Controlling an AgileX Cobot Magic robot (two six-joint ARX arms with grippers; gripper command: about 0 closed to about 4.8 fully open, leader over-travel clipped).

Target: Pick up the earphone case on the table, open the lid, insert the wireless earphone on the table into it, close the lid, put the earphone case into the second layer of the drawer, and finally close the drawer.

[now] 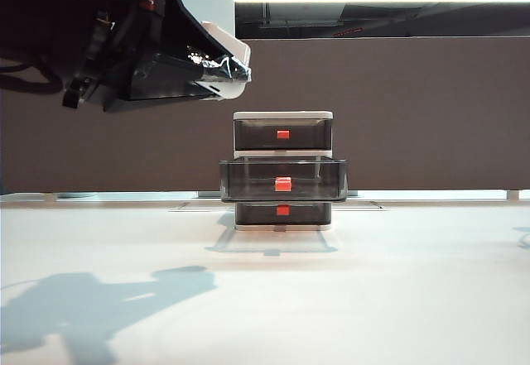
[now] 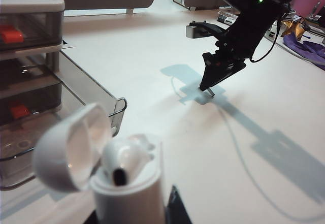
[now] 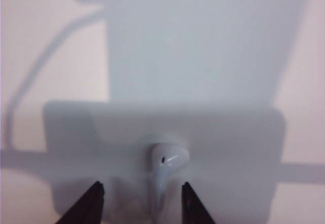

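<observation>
White table (image 1: 397, 299) carries the drawer (image 1: 283, 171) at the back, middle tier pulled out. A lone wireless earphone (image 3: 163, 173) lies flat on it.

The case (image 2: 129, 196) is held upright at the near edge of the view by the left gripper (image 2: 133, 215), of which only dark finger parts beside the case body are seen. The lid (image 2: 73, 148) is swung back on its hinge, with its hollow interior exposed. One earphone (image 2: 123, 159) is seated in the open case. Beside the case, the drawer (image 2: 31, 76) is seen, with its second layer (image 2: 94, 99) pulled out over the table (image 2: 152, 56). Red handles are visible on the top and lower layers. Well apart, the right gripper (image 2: 210, 89) is pointed down, its tips close to the table surface above its shadow.
</observation>
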